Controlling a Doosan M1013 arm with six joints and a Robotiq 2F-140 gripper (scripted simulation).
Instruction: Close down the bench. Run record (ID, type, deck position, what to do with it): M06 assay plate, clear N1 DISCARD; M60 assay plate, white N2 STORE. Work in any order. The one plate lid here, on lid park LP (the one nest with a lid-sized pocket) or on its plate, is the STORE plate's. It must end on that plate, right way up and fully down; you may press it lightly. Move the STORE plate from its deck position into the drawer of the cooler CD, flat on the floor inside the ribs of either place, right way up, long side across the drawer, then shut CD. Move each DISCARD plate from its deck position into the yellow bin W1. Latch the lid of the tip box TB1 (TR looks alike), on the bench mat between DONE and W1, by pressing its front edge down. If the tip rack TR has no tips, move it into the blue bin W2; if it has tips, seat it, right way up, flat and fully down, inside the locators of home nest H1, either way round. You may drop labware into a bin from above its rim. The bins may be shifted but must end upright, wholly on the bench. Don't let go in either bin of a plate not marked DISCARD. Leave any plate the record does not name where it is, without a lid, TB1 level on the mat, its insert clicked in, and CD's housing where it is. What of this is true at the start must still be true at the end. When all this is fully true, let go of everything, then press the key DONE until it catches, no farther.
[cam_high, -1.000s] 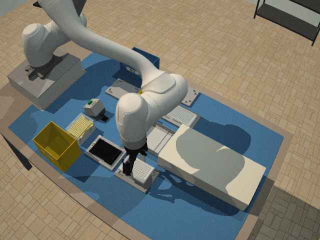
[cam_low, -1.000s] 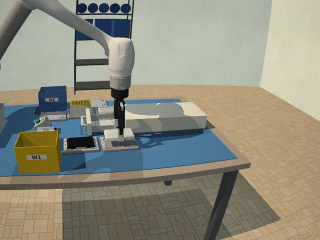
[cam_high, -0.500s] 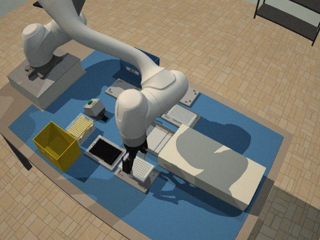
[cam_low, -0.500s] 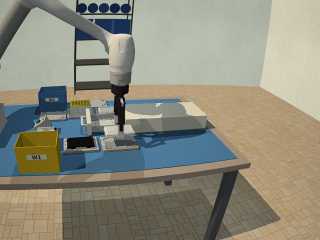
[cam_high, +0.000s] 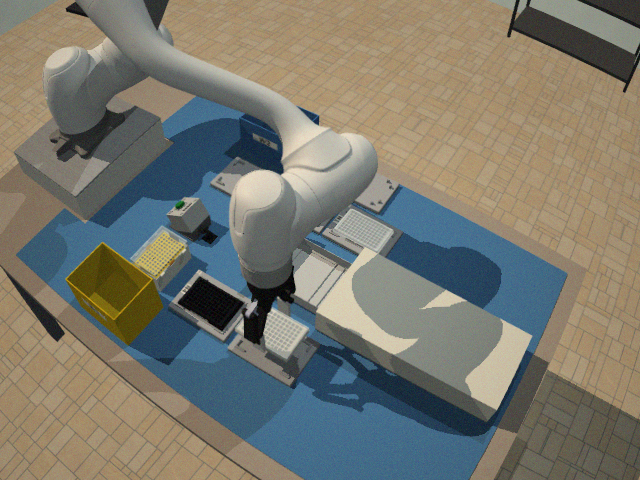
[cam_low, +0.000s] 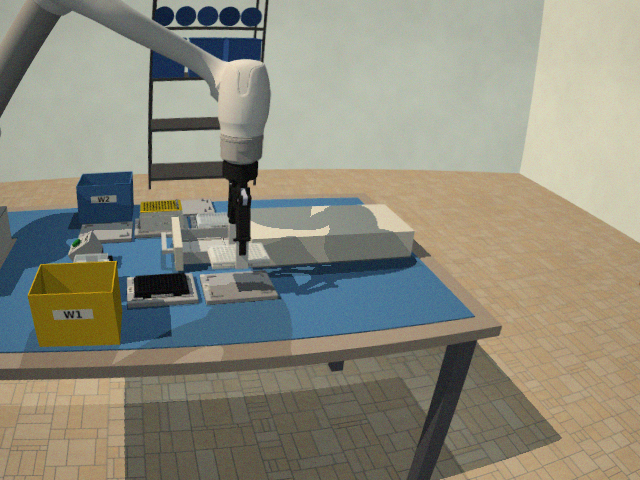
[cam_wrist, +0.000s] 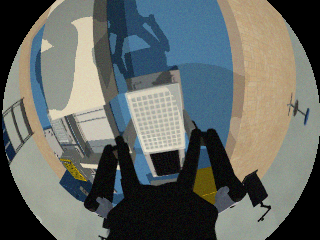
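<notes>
While gripper clamps plate, seemingly lifted

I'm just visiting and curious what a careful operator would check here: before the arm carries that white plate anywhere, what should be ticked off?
1. Fingers shut on the white plate: ok.
2. Plate clear of its nest: ok, the exterior view shows it hanging above the bare nest.
3. Plate held level: ok, as far as the exterior view shows.
4. Cooler drawer open to receive it: ok.
5. Lid seated on the plate: cannot tell; the wells show, and a clear lid would be hard to see.
6. Yellow bin upright on the bench: ok.
</notes>
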